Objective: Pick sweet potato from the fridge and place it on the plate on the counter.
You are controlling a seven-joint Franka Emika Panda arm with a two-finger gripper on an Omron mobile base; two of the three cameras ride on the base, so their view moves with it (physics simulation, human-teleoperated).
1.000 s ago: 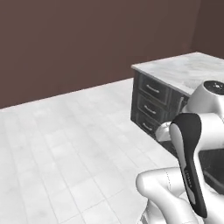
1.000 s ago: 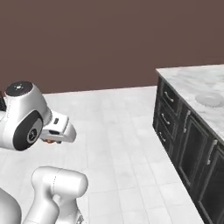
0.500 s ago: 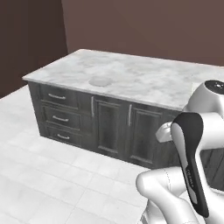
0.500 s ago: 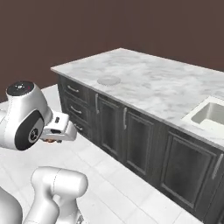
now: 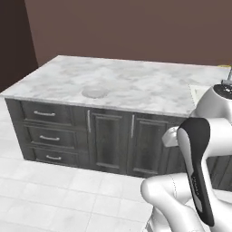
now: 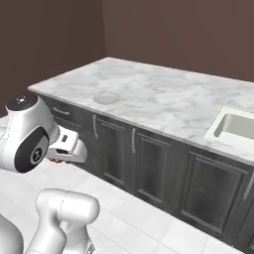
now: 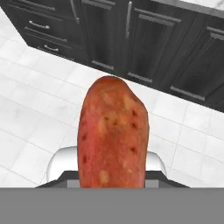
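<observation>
Transport stage: the hand (image 6: 58,159), clamped on the sweet potato (image 7: 112,134) and held low beside the cabinet fronts, must rise above the worktop (image 6: 163,96) edge before reaching the plate (image 6: 106,97) (at about nine o'clock of the sink (image 6: 237,126)), then lower gently.

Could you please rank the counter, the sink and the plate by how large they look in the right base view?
Largest to smallest:
1. counter
2. sink, cut off by the frame edge
3. plate
The sink sits nearer than the plate, so the ranking seems sound.
</observation>
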